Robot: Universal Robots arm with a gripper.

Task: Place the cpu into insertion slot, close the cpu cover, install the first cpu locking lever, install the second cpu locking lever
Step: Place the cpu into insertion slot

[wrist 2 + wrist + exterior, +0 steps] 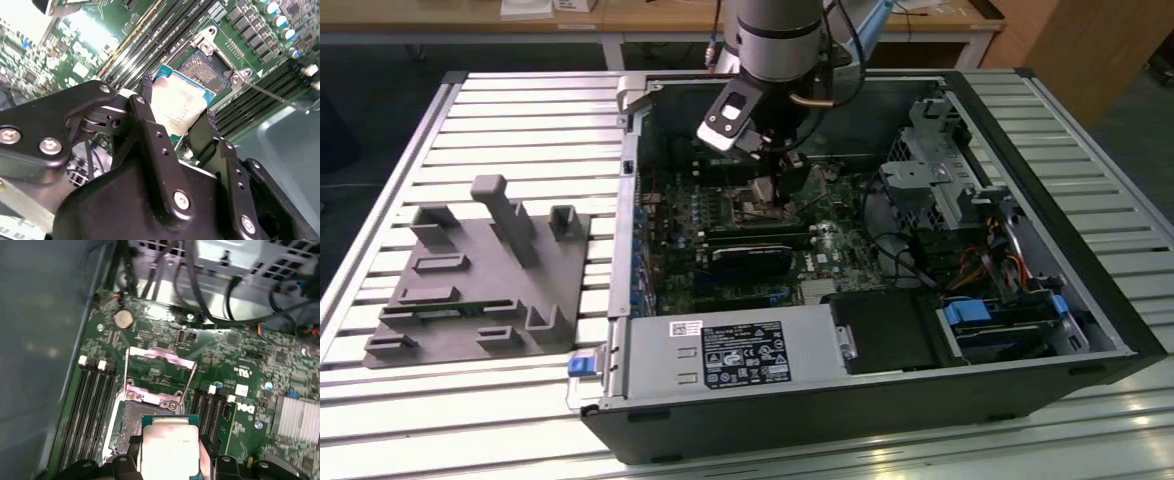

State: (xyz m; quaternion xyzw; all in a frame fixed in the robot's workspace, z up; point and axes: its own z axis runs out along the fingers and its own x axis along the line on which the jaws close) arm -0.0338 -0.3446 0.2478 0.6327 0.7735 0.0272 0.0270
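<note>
The end effector [175,112] pinches the chip [170,452] by its edges just above the bare socket [206,70]; the cover [159,354] stands raised.

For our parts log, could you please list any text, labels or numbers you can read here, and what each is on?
Nothing can be quoted reliably.
Black label on the power supply: white print, too small to read.
White sticker beside it: too small to read.
Lid of the cpu, gripped in the hand: faint engraving, illegible.
Motherboard: white printed markings, too small to read.
</note>
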